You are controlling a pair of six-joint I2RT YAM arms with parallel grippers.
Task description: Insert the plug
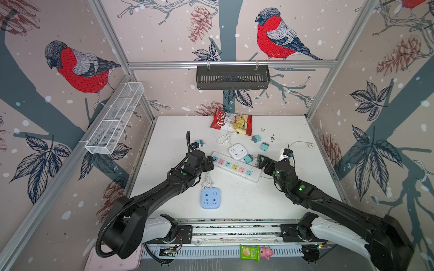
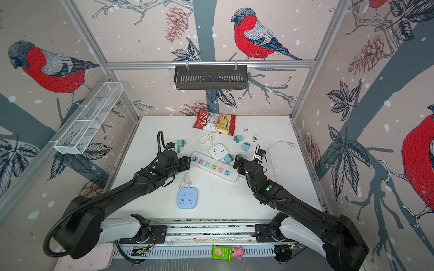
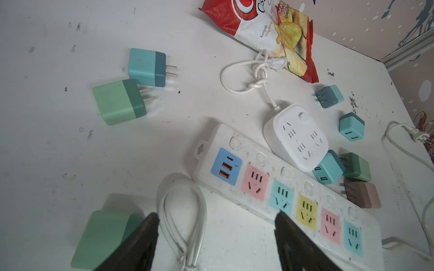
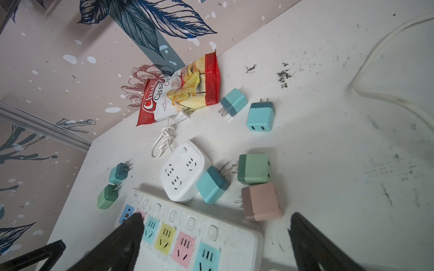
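I take the nearest plug first: a pale green cube plug adapter (image 3: 101, 239) lies flat on the white table (image 1: 270, 199), in the lower left of the left wrist view. One finger of my left gripper (image 3: 216, 215) overlaps its edge there, and I cannot tell whether they touch. The jaws stand apart and grasp nothing. A looped white cord (image 3: 183, 211) lies between them, and the other finger crosses the near edge of the long white power strip with coloured sockets (image 3: 293, 199).

In both top views that strip (image 1: 236, 167) runs diagonally through the centre, from upper left to lower right, sockets facing up.

My right gripper (image 4: 217, 217) hangs over the strip's far end with its jaws spread wide and empty. In the right wrist view, one finger covers a pink socket and the other is over bare table. A pinkish-brown cube adapter (image 4: 260, 201) sits just above the gap. A darker green cube adapter (image 4: 254, 169) lies beside it, and a teal one (image 4: 212, 184) is pressed against the white square socket block (image 4: 183, 171).

Room is tight along the strip's upper edge. Below it, in a top view, the table is open apart from a rounded blue socket block (image 1: 210, 198). A red crisp bag (image 1: 231, 122) sits at the back edge.
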